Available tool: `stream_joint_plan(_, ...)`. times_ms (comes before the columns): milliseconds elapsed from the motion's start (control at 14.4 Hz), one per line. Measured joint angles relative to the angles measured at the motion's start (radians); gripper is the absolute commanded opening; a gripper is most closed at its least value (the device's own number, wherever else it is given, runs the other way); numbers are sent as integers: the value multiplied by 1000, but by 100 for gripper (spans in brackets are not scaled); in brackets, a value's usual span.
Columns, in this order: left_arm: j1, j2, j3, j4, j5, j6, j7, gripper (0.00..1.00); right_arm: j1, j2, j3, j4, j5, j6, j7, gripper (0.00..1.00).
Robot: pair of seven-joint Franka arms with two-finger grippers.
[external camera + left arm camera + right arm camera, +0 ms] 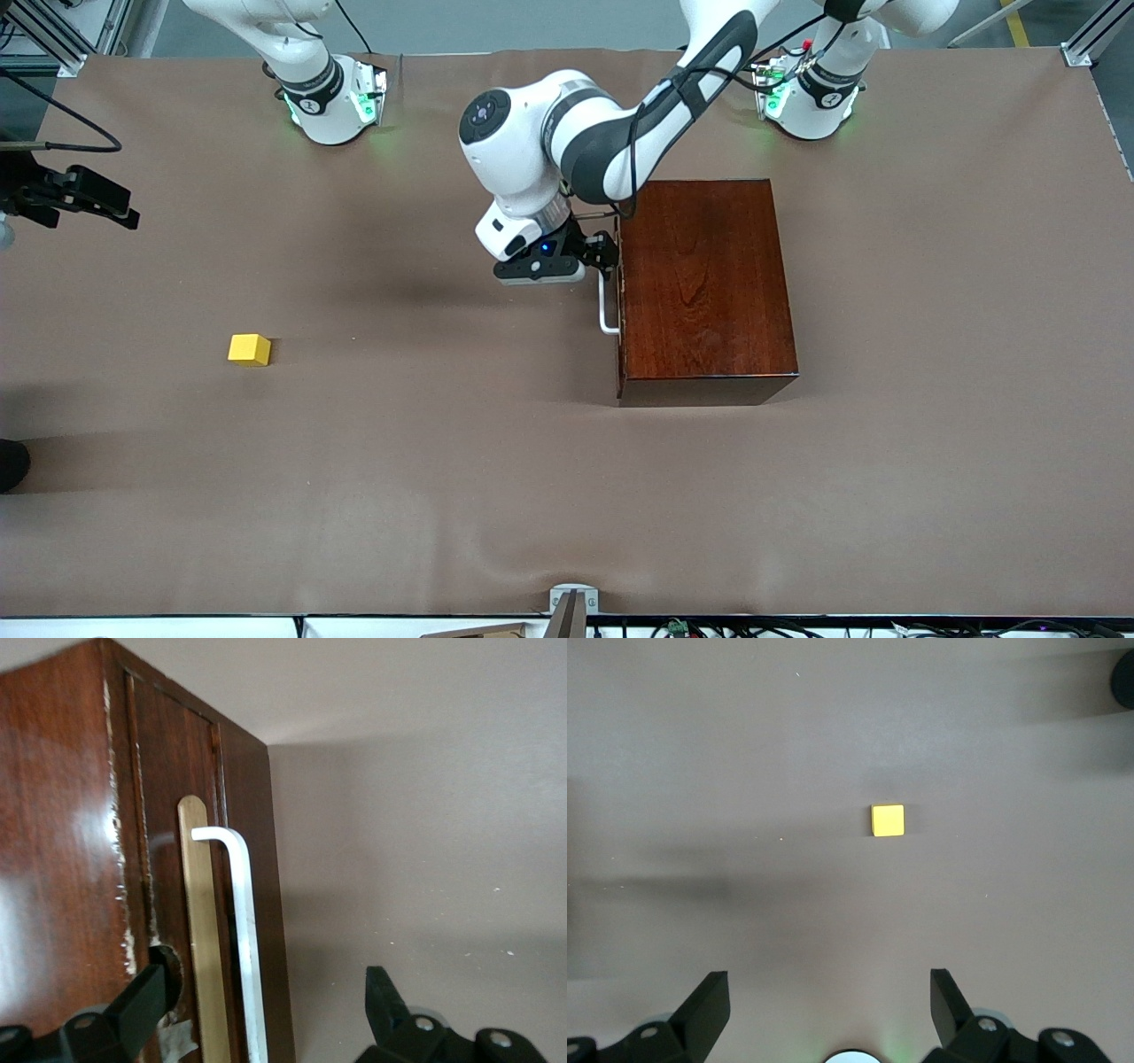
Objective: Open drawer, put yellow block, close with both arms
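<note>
The dark mahogany box [704, 283] stands toward the left arm's end of the table. Its drawer is shut, with the front [168, 815] and white bar handle [606, 310] facing the right arm's end. My left gripper [605, 252] is open at the handle. In the left wrist view [266, 1010] the handle [244, 930] runs between the fingers; one finger [142, 1001] is over the drawer front and the other is over the table. The yellow block [249, 349] lies on the table toward the right arm's end. My right gripper [830, 1005] is open and empty, high over the cloth, with the block [888, 820] below it.
My right gripper juts in at the right arm's end of the table. A metal bracket [571, 602] sits at the table edge nearest the front camera. Brown cloth [443, 461] covers the table.
</note>
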Motion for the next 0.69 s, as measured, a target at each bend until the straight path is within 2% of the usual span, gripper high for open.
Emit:
stream_joint_plan(347,-6,57,-1,0,0,42,-88,100,1,31,3,0,-1,7,0,100)
stream_joint_plan(694,-7,82,-2,-1,0,44,-96,100,1,76,2,0,-1,74,0,100)
